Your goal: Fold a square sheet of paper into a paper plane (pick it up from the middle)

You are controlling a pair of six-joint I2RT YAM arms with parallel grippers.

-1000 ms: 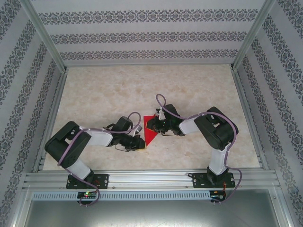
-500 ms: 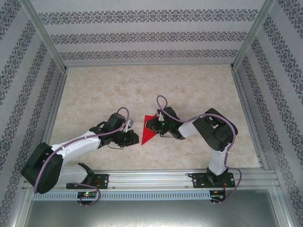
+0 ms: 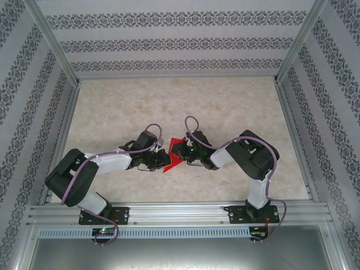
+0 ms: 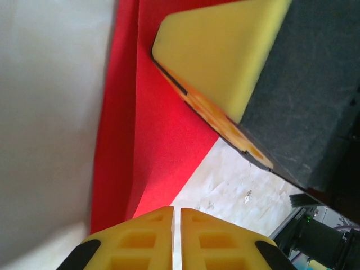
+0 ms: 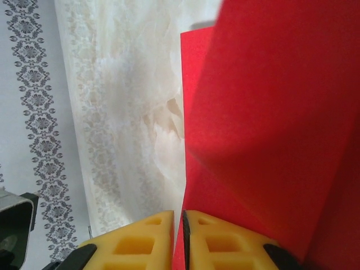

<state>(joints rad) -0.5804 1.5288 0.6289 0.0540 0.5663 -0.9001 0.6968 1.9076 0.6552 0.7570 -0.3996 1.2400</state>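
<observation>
Left gripper (image 3: 161,163) returned to red paper (image 3: 170,165), jaws together, right gripper (image 3: 178,151) clamping it, point aimed near-left.

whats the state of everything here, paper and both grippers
red paper: folded, overlapping layers with a crease, held between the two grippers
right gripper: shut on the red paper, which runs in between its fingertips
left gripper: shut, tips at the paper's lower edge; unclear whether it pinches it
</observation>
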